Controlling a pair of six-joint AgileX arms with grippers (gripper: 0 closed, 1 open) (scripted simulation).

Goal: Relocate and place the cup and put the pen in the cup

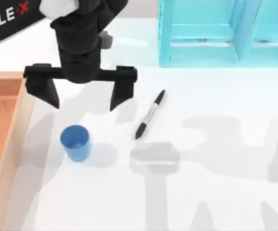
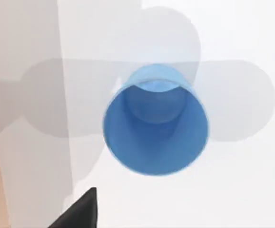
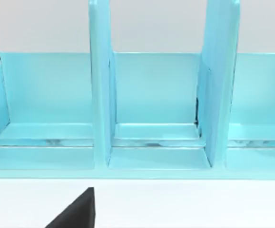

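Near the tabletop's (image 1: 216,192) left side the cup (image 1: 75,141) stands upright and untouched, with the pen (image 1: 149,114) lying apart to its right. Left gripper (image 1: 85,102) hovers just behind it, fingers spread wide, so the cup grasp is in hand: descend and straddle it. Right gripper is hidden; its fingers cannot be judged.

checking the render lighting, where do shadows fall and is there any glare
Top view: soft grey arm shadows cross the white table; the cup casts one rightward; the left pincer hangs open. Left wrist view: a broad shadow surrounds the cup. No glare.
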